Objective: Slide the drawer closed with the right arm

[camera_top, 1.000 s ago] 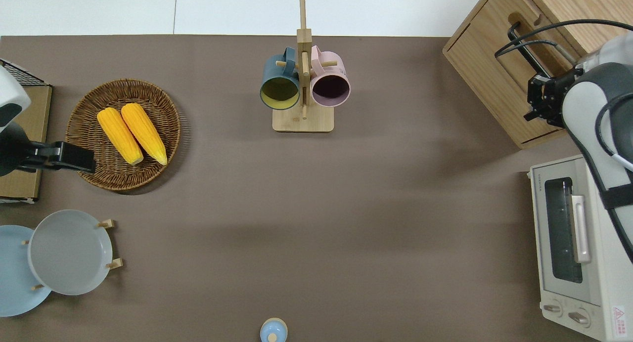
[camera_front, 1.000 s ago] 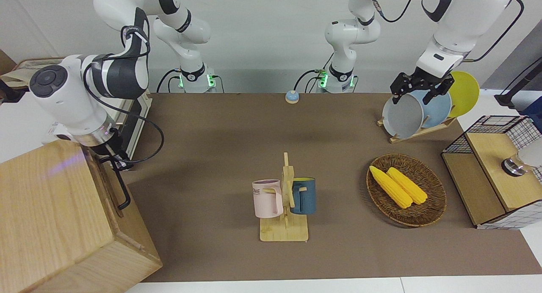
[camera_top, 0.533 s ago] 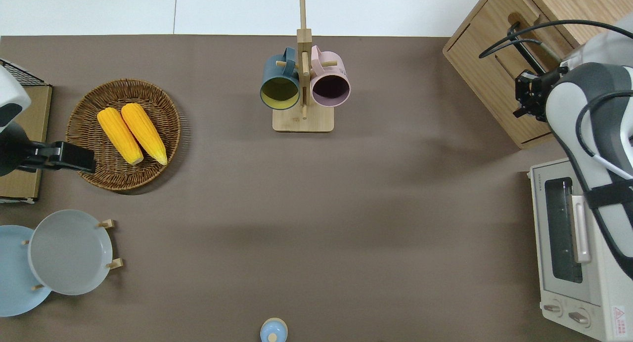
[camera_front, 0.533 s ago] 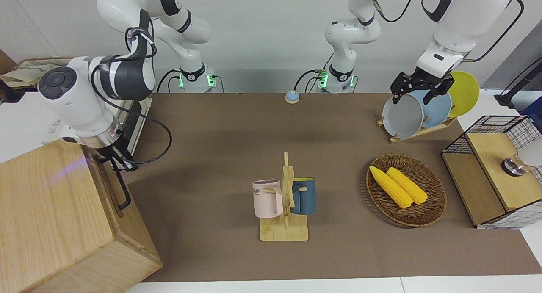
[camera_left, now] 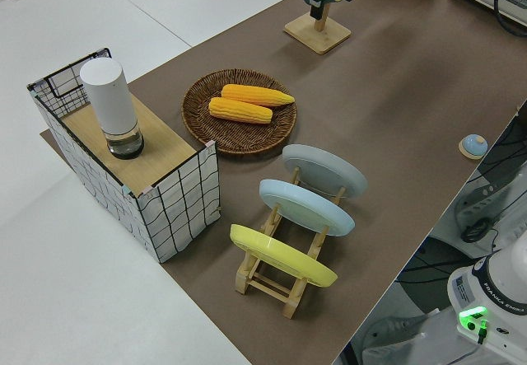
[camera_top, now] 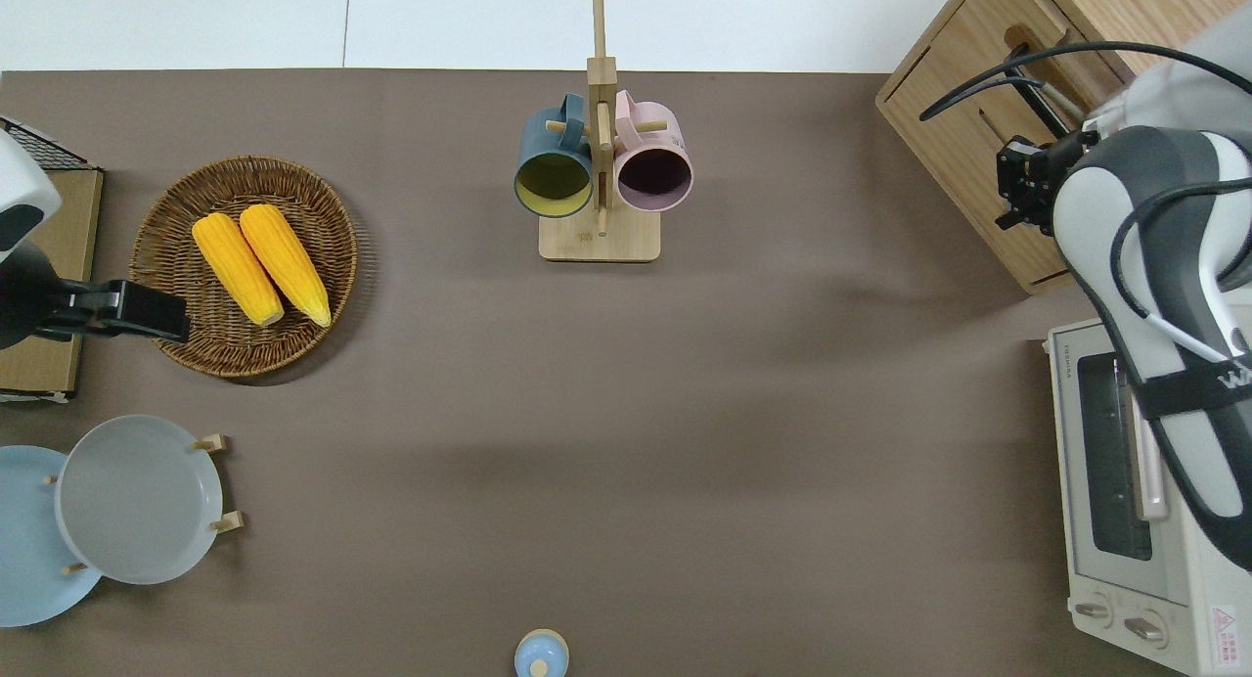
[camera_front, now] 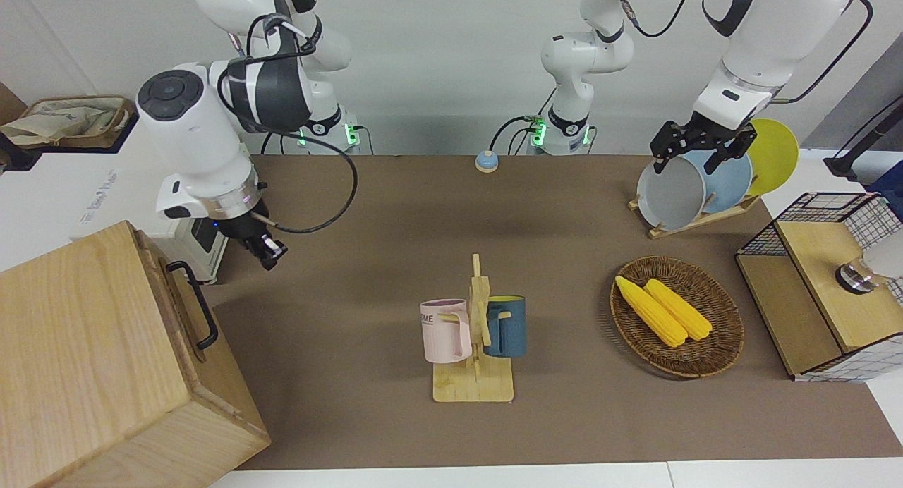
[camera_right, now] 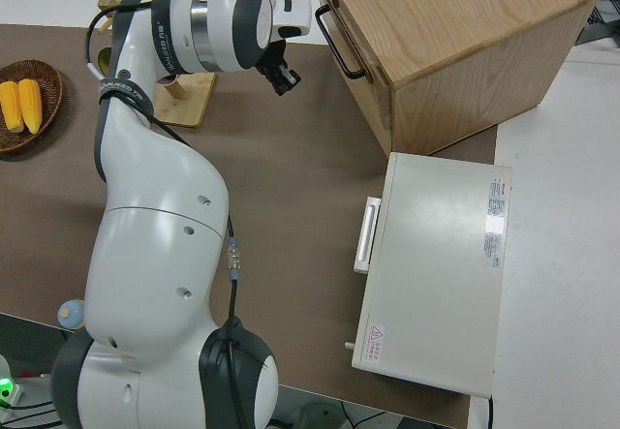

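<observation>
The drawer is the upper panel of the big light-wood cabinet at the right arm's end of the table. Its front sits flush with the cabinet, and its black bar handle is free. In the overhead view the handle shows beside the arm's cables. My right gripper hangs shut and empty in the air, apart from the handle, over the mat close to the cabinet's front, as the right side view also shows. The left arm is parked, its gripper open.
A white toaster oven stands next to the cabinet, nearer to the robots. A mug rack holds a pink and a blue mug mid-table. A basket of corn, a plate rack and a wire-mesh box sit toward the left arm's end.
My right gripper has drawn away from the drawer's handle, rising and swinging toward the middle of the table. The drawer and the left arm have not moved.
</observation>
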`<move>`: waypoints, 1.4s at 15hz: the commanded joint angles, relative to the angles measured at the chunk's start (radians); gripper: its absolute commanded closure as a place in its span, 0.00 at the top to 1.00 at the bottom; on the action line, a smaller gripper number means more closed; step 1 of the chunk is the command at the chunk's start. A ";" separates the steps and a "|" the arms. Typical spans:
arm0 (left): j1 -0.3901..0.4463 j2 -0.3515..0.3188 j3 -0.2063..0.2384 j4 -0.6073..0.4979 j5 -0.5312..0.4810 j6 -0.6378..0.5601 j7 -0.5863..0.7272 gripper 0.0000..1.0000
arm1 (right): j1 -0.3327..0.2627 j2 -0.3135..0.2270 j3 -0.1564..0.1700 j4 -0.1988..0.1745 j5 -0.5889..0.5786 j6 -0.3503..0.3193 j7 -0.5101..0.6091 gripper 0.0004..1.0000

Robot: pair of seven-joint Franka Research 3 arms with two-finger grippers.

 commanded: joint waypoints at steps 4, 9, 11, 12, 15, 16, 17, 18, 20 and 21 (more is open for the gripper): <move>-0.007 -0.004 0.000 0.010 0.018 -0.018 -0.010 0.99 | 0.058 -0.233 -0.009 -0.152 0.018 -0.053 -0.290 0.00; -0.007 -0.003 0.000 0.009 0.018 -0.018 -0.010 0.99 | 0.058 -0.326 -0.009 -0.181 0.020 -0.095 -0.450 0.00; -0.007 -0.004 0.000 0.010 0.018 -0.018 -0.010 0.99 | 0.058 -0.362 -0.009 -0.207 0.020 -0.095 -0.477 0.00; -0.007 -0.004 0.000 0.010 0.018 -0.018 -0.010 0.99 | 0.058 -0.378 -0.009 -0.218 0.020 -0.095 -0.497 0.00; -0.007 -0.004 0.000 0.010 0.018 -0.018 -0.010 0.99 | 0.058 -0.400 -0.009 -0.227 0.020 -0.096 -0.530 0.01; -0.007 -0.004 0.000 0.009 0.018 -0.018 -0.010 0.99 | 0.058 -0.406 -0.009 -0.227 0.020 -0.098 -0.540 0.07; -0.007 -0.004 0.000 0.009 0.018 -0.018 -0.010 0.99 | 0.057 -0.408 -0.010 -0.227 0.020 -0.098 -0.556 0.21; -0.007 -0.004 0.000 0.010 0.018 -0.018 -0.010 0.99 | 0.055 -0.408 -0.010 -0.224 0.021 -0.104 -0.571 0.40; -0.007 -0.004 0.000 0.010 0.018 -0.018 -0.010 0.99 | 0.055 -0.406 -0.010 -0.219 0.023 -0.107 -0.577 0.88; -0.007 -0.004 0.000 0.009 0.018 -0.018 -0.010 0.99 | 0.057 -0.405 -0.010 -0.216 0.023 -0.107 -0.577 0.98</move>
